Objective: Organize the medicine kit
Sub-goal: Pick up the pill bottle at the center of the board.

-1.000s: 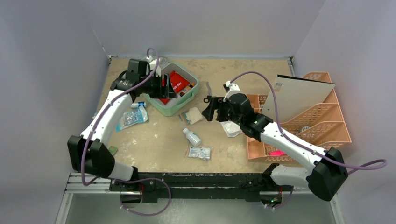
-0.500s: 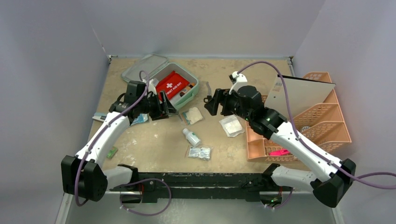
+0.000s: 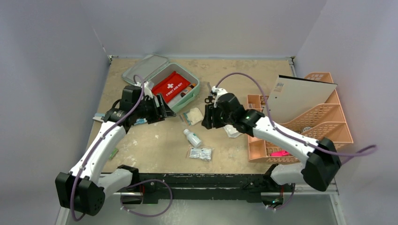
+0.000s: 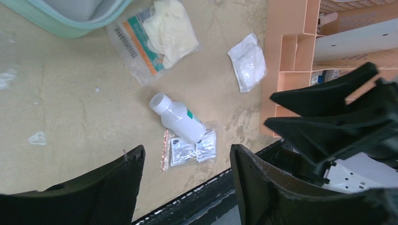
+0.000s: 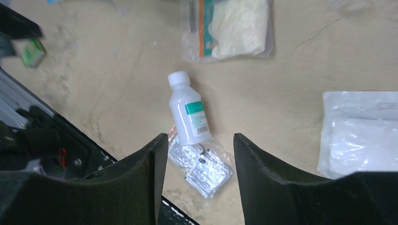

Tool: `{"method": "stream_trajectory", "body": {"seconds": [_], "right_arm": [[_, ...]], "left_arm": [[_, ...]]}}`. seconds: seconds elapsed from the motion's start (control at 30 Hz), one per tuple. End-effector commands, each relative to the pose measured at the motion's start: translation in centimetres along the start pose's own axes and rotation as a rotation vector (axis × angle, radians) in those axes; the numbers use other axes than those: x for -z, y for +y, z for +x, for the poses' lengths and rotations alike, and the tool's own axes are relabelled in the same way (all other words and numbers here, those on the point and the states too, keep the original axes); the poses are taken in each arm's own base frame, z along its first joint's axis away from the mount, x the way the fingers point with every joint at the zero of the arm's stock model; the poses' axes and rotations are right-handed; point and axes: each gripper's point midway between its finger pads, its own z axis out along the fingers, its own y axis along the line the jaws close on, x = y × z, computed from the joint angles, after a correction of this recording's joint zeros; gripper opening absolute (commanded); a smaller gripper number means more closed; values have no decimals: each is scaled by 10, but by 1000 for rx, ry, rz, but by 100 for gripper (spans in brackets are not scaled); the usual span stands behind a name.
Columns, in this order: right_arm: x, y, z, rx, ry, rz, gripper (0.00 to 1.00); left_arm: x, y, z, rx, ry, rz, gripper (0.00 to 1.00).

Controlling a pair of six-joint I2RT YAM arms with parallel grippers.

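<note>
Medicine kit (image 3: 190, 99) lies open, mouth up, with the lid thrown back flat on its far-left side. Lid and tray together make one diagonal run, far-left to near-right. The tray alone is a rounded rectangle, longer from far-right to near-left. A red pouch (image 3: 173, 86) lies inside it.

Some loose items sit on the kit's near-right side:
- glove packet (image 3: 193, 116), just off the kit's near corner
- small white bottle (image 3: 193, 138), beyond the packet, further from the kit
- foil sachets (image 3: 200, 153), touching the bottle's base end in the wrist views
- white gauze packet (image 3: 232, 127), further right of the kit
- peach rack (image 3: 324, 117), well apart from the kit on the same side

The bottle lies on its side with the cap end turned back toward the kit. Its long axis roughly continues the kit's own diagonal.

Left gripper (image 3: 162, 108) hangs just beside the kit's near wall, fingers spread and holding nothing. Right gripper (image 3: 206, 119) is off the kit's near-right corner, also spread and empty, close to the glove packet.

In the right wrist view the bottle (image 5: 189, 116) sits ahead, centred between the fingers, so the right arm looks the nearer. My judgement is that the bottle goes next. Its axis runs nearly square to the line between the fingers, so the wrist likely needs little or no turn to close across the body.
</note>
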Motion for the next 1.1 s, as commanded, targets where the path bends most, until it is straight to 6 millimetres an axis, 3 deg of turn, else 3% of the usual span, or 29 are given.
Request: {"method": "stream_trajectory", "body": {"seconds": [0.0, 0.13, 0.6, 0.73, 0.9, 1.07], "right_arm": [[-19, 23, 28, 102, 121, -62, 57], [-42, 35, 50, 162, 197, -76, 57], [-96, 28, 93, 228, 348, -64, 57], [-100, 27, 97, 232, 362, -62, 46], [-98, 31, 87, 227, 326, -65, 37], [-79, 49, 76, 143, 286, -124, 31]], "left_arm": [[26, -4, -22, -117, -140, -47, 65], [32, -3, -24, -130, -176, -57, 66], [35, -4, -18, -139, -170, -44, 66], [36, -4, -17, -135, -170, -41, 66], [37, -7, -17, -136, -172, -31, 66], [37, -15, -16, -130, -160, 10, 65]]}}
